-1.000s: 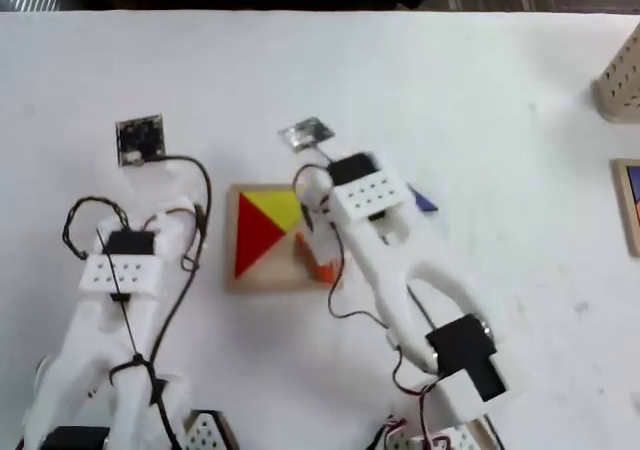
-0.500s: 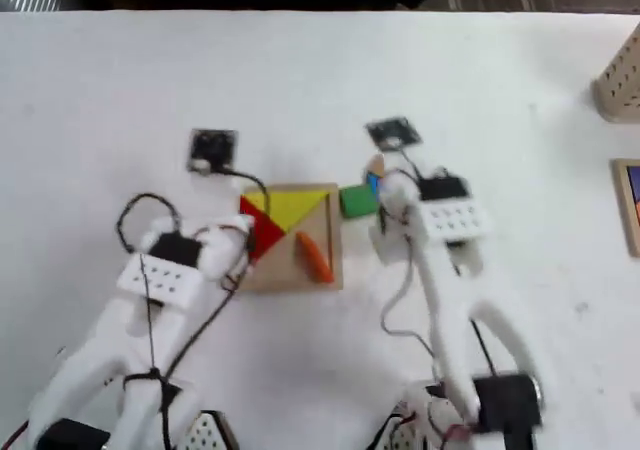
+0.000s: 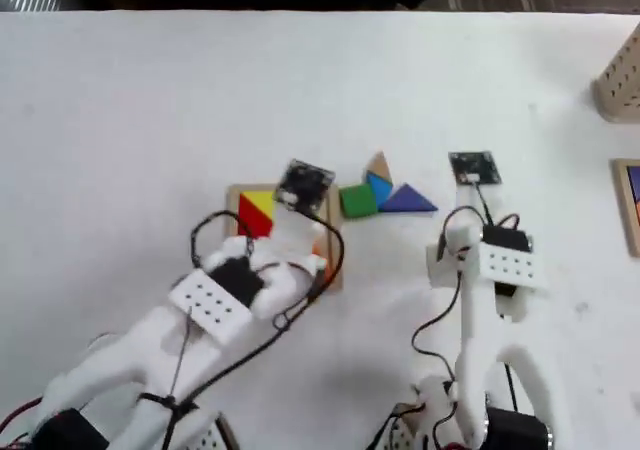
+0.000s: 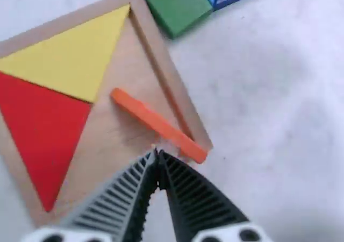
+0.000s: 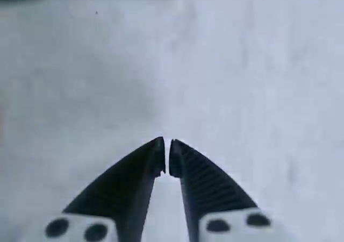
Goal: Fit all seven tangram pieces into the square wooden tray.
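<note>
The left gripper (image 4: pixel 157 157) hangs low over the near corner of the wooden tray (image 4: pixel 171 78), its jaws pressed together with nothing between them. Just beyond its tips is the orange piece (image 4: pixel 158 125); it does not lie flat but seems to stand tilted along the tray's rim, one end close to the corner. Further in, the red triangle (image 4: pixel 43 129) and the yellow triangle (image 4: pixel 70 54) lie flat in the tray, touching along one side. The right gripper (image 5: pixel 165 156) is also closed and empty, above the bare desk (image 5: pixel 242 64), well apart from the tray.

Beyond the tray, outside its rim, the green square (image 3: pixel 358 200), the light blue triangle (image 3: pixel 379 187), the dark blue triangle (image 3: pixel 408 201) and a pale wooden triangle (image 3: pixel 378 163) sit close together on the desk.

The pieces look like stiff, light, flat wood with smooth paint, so I think they slide easily and may slip from the jaws. The orange piece is probably best pushed down flat, or pinched across its two broad faces near the middle
</note>
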